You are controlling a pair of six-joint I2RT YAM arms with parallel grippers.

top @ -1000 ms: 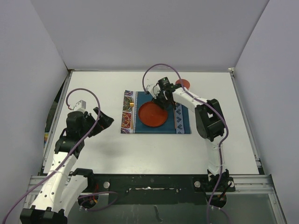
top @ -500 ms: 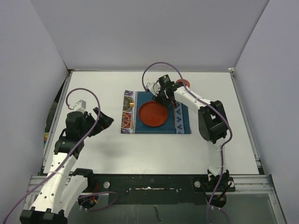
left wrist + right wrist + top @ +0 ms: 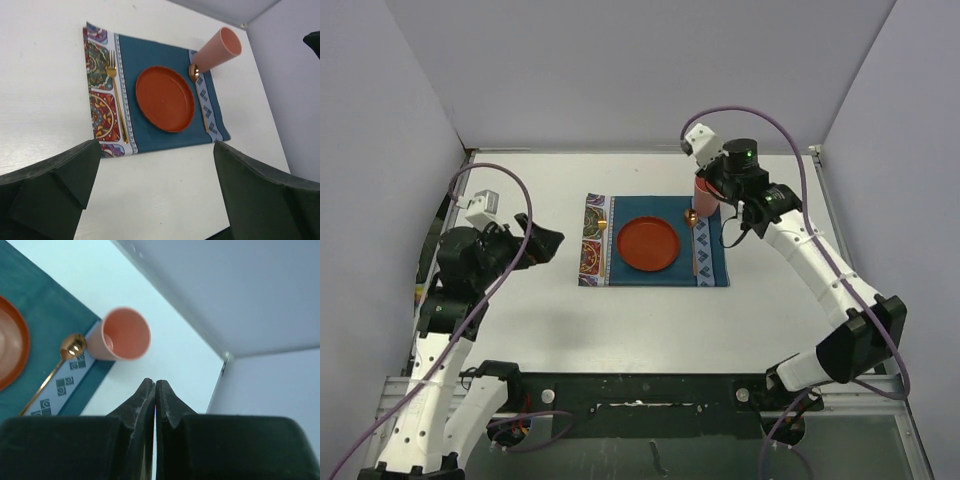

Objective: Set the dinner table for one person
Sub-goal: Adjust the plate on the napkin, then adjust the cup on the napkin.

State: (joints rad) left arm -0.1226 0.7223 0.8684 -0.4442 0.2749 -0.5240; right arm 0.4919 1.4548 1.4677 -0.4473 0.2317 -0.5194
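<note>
Plain white walls around the dinner table [image 3: 650,330]. From above: teal placemat [image 3: 640,278] mid-table, red plate [image 3: 648,244] on it, left gripper [image 3: 535,245] well apart.

From the left wrist: jaws spread wide, empty. Gold fork [image 3: 117,100] left of plate; spoon [image 3: 194,73] and pink cup [image 3: 217,50] right.

From the right wrist: right gripper [image 3: 155,382] pinched shut, empty, above cup.

Judged nearly done, with little left but pulling clear.

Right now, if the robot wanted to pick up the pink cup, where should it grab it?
Probably the wall of the cup, just under the rim, coming from the robot's right, away from the plate. The cup stands upright, mouth up, widening toward the top, so a pinch across two sides should hold. The spoon has its bowl close to the cup's base on the plate side.
</note>
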